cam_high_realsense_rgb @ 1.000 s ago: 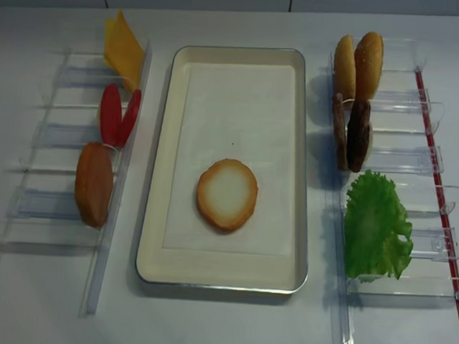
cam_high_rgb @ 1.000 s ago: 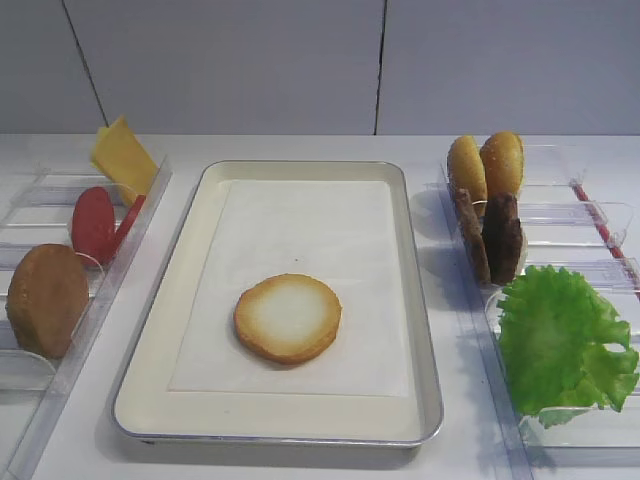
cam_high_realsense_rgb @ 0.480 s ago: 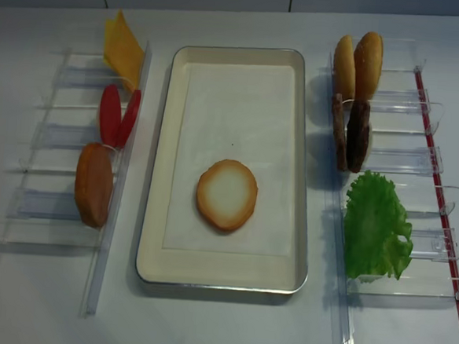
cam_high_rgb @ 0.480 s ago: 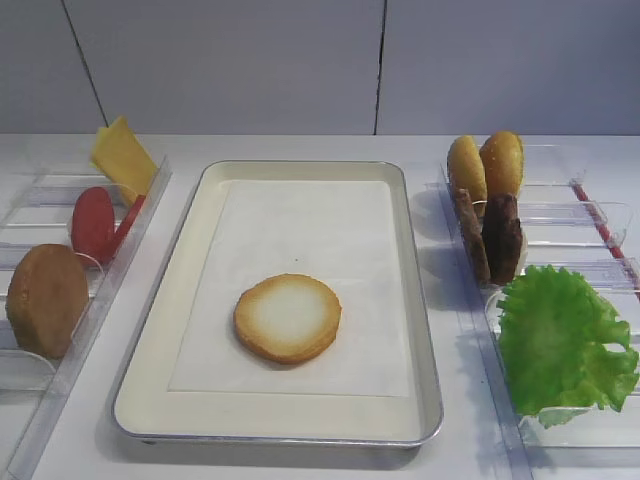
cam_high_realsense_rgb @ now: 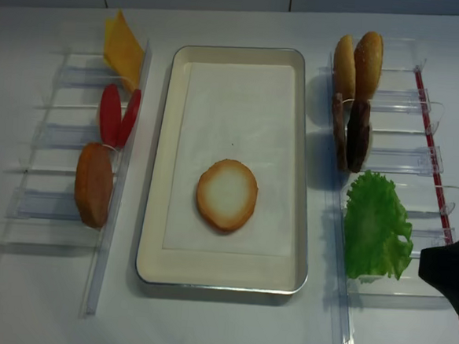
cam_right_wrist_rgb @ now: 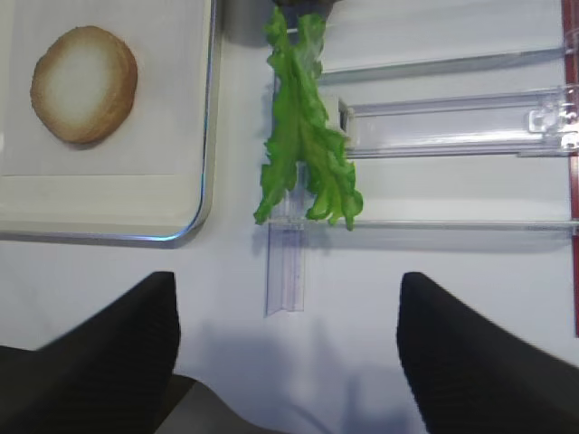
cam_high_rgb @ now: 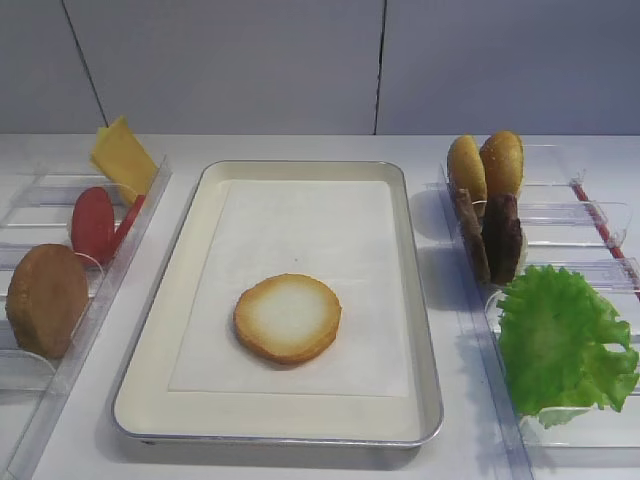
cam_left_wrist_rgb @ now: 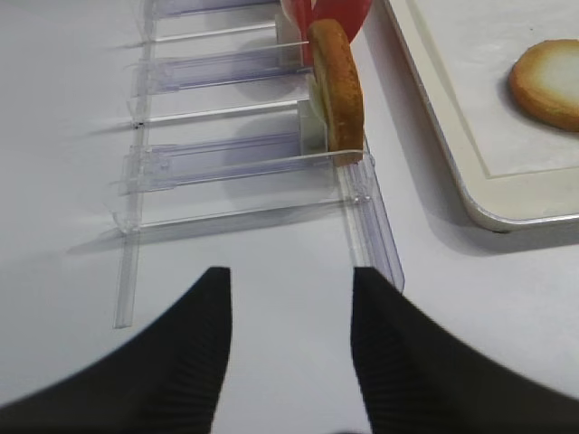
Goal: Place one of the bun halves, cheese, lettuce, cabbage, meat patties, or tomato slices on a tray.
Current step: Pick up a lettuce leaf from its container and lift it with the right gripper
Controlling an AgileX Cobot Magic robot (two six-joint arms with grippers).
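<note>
While the right end effector (cam_right_wrist_rgb: 285,362) hangs wide open near the surface's right edge, the floppy lettuce (cam_right_wrist_rgb: 303,127) may snag its clear rack (cam_right_wrist_rgb: 434,122) when grabbed.

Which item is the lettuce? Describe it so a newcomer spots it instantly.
Start at the silver tray in the middle, then look right to the clear plastic rack beside it. The lettuce sits in its nearest slot: a ruffled bright-green leaf, unlike the brown patties and golden buns standing behind it.
</note>
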